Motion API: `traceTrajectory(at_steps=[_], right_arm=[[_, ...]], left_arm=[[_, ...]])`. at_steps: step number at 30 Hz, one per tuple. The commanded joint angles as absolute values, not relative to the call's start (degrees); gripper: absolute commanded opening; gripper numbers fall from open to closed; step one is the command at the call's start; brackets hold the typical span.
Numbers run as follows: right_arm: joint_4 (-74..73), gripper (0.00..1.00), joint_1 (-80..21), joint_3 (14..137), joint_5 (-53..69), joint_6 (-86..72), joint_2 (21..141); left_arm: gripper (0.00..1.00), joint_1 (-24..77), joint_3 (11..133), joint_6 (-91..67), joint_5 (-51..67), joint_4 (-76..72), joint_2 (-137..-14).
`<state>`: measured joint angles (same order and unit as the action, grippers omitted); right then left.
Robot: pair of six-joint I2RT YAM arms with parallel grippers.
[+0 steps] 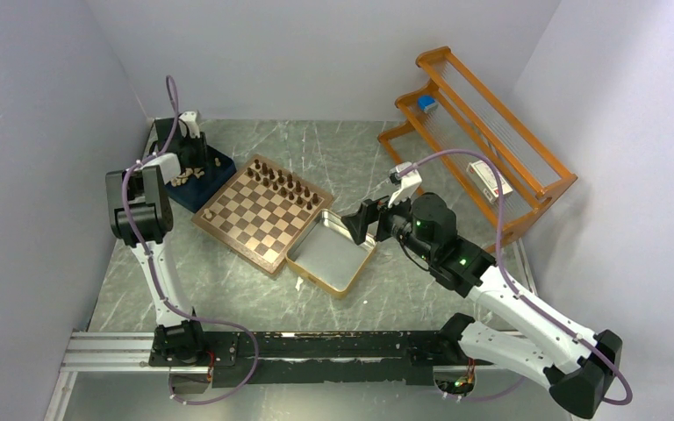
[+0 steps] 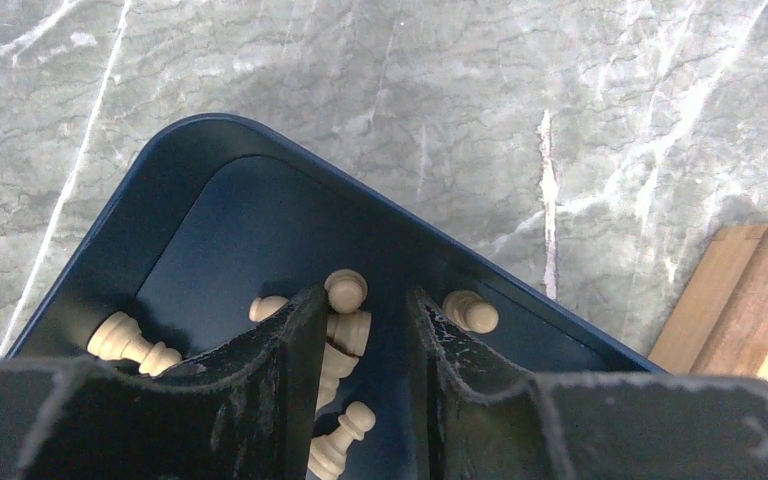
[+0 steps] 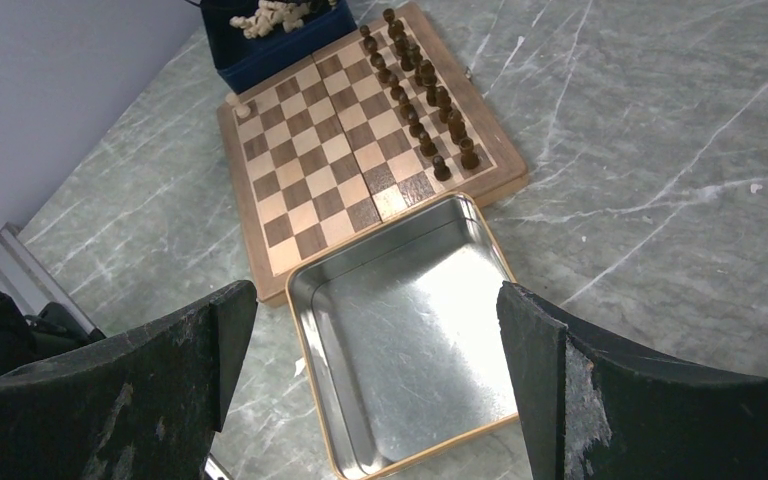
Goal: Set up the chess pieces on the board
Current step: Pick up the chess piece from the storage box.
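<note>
The board (image 1: 261,219) lies left of centre, with dark chess pieces (image 1: 286,182) in two rows along its far side. In the right wrist view one pale piece (image 3: 244,108) stands on a corner square of the board (image 3: 305,190). My left gripper (image 2: 367,300) is down inside the navy tray (image 2: 210,210). Its jaws are apart, and pale pieces (image 2: 353,330) lie loose between them, close to the left finger (image 2: 290,350). More pale pieces (image 2: 470,312) lie around it. My right gripper (image 3: 377,300) hangs wide open and holds nothing, above the silver tin (image 3: 410,340).
The navy tray (image 1: 200,182) touches the board's far left corner, and the tin (image 1: 332,253) sits against the board's right side. An orange wooden rack (image 1: 483,132) stands at the back right. A corner of the board (image 2: 750,310) shows at the right of the left wrist view.
</note>
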<state>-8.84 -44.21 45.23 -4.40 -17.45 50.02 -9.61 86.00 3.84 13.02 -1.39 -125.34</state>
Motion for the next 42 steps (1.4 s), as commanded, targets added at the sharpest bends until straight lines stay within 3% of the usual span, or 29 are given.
traceTrajectory(at_steps=[1,13,29,42], right_arm=[[-7.36,0.95,-43.87,46.67,-5.15,-16.57,50.35],[-6.68,0.95,-43.92,45.85,-5.01,-16.96,50.88],[-5.80,0.95,-43.86,44.43,-3.88,-18.03,50.18],[-5.03,0.95,-43.92,43.17,-2.17,-18.65,48.53]], left_arm=[[0.40,-10.11,88.20,4.73,12.53,-4.05,-126.89],[0.35,-10.11,89.16,4.48,11.80,-4.57,-127.42],[0.18,-10.11,88.33,1.54,8.09,-3.08,-122.37],[0.19,-10.10,86.27,-8.04,2.23,3.24,-113.89]])
